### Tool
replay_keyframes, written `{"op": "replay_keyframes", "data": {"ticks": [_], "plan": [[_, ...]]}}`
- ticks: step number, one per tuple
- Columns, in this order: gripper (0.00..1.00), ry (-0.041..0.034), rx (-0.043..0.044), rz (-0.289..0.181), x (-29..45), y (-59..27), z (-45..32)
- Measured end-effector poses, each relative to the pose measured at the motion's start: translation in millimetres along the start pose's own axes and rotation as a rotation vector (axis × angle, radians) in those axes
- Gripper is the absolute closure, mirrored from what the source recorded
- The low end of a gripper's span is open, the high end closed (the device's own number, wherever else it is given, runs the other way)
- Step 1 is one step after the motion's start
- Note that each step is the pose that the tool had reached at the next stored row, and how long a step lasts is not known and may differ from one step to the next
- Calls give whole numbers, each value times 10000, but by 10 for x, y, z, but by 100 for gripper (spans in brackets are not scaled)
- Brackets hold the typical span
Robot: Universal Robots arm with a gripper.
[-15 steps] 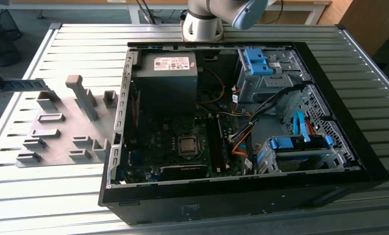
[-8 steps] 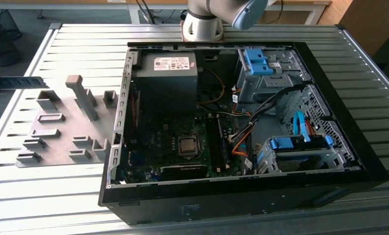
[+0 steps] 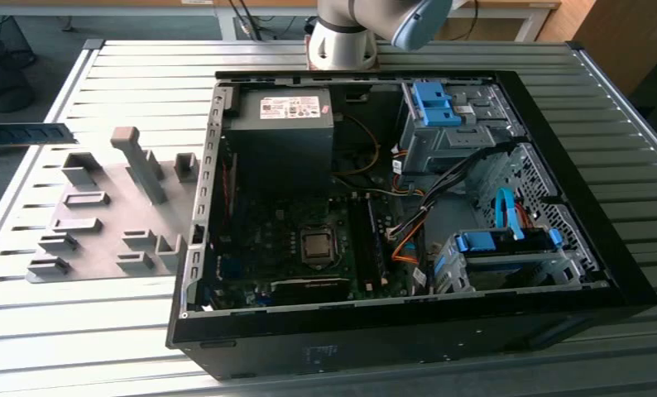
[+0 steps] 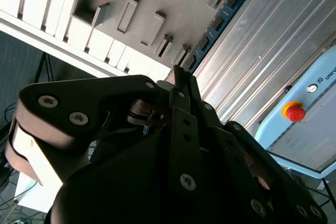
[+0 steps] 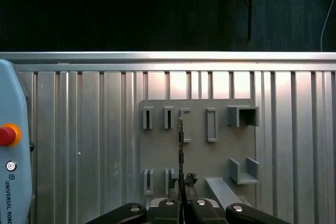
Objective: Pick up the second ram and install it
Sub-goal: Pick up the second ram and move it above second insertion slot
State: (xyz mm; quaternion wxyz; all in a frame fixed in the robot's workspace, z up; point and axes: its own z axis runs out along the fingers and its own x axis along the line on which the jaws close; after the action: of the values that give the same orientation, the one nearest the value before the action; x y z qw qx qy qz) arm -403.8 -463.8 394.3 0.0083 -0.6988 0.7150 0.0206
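Jutting from the tool (image 5: 182,181), the second ram (image 4: 217,22) looks thin, blue, black-chipped.

Robotics lab, slatted aluminium bench (image 3: 74,339), open computer case (image 3: 417,339)

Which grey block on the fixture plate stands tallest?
The slim upright post: it rises well above the rest, which are low, squat blocks. The gripper holds the second ram.
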Motion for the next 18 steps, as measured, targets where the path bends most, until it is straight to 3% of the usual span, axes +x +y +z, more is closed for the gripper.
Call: {"op": "replay_keyframes", "data": {"ticks": [18], "plan": [[86, 0, 10, 0, -13, 6, -319]]}}
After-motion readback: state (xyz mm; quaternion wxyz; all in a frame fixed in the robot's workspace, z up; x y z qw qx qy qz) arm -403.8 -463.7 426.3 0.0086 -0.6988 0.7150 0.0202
